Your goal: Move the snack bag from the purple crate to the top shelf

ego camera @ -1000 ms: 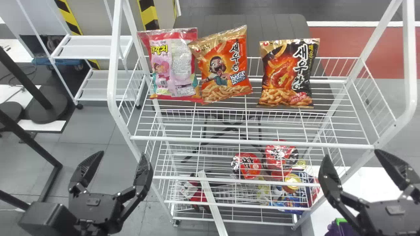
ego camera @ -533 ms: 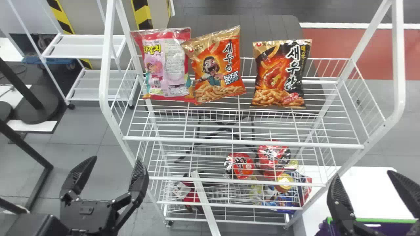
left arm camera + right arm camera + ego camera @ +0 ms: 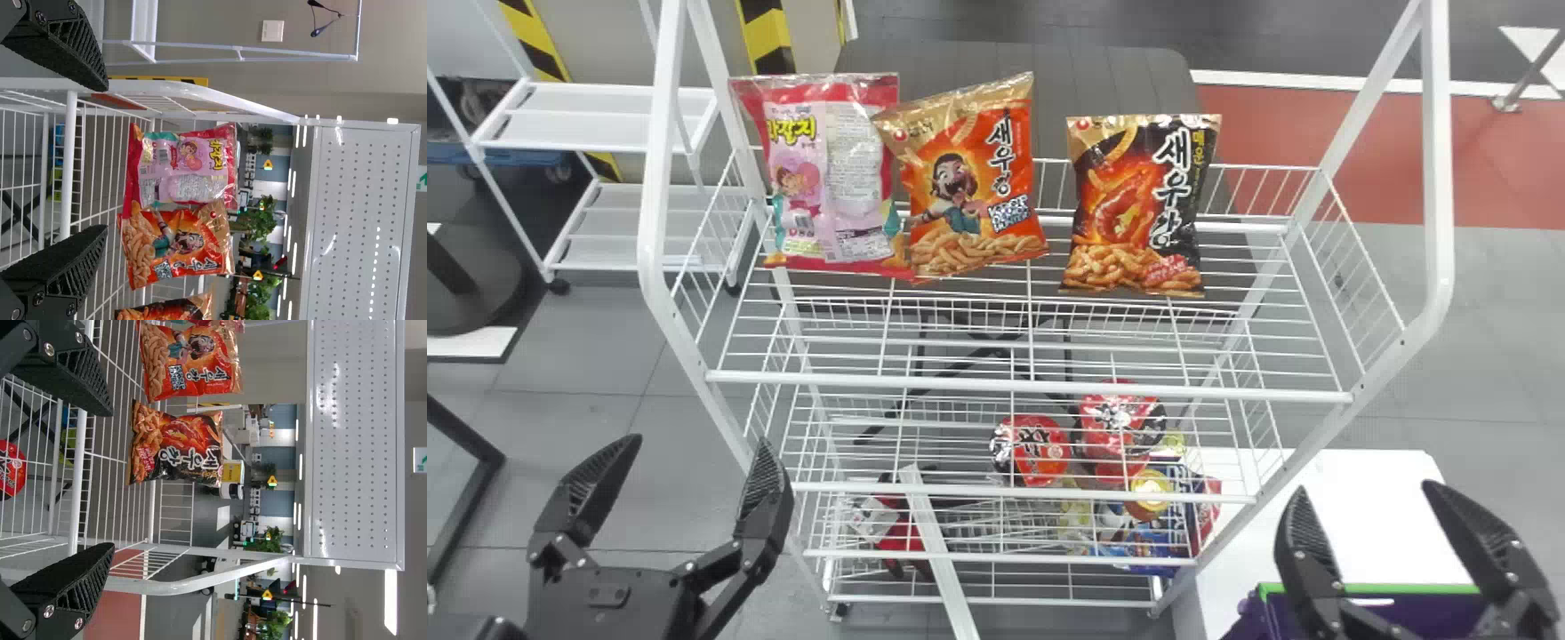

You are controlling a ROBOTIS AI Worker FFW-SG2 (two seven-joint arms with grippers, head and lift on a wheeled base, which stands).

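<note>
Glossy plastic-looking snack bags (image 3: 971, 182), smooth white metal wire shelf (image 3: 1014, 386).

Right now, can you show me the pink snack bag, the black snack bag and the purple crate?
Pink snack bag (image 3: 180, 163), left wrist view, its middle.
Black snack bag (image 3: 177, 447), right wrist view, middle of its front.
Purple crate (image 3: 1387, 588), head view, on its green rim.

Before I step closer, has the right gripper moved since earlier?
Yes, the right gripper sits farther right and lower against the rack in the head view.
</note>
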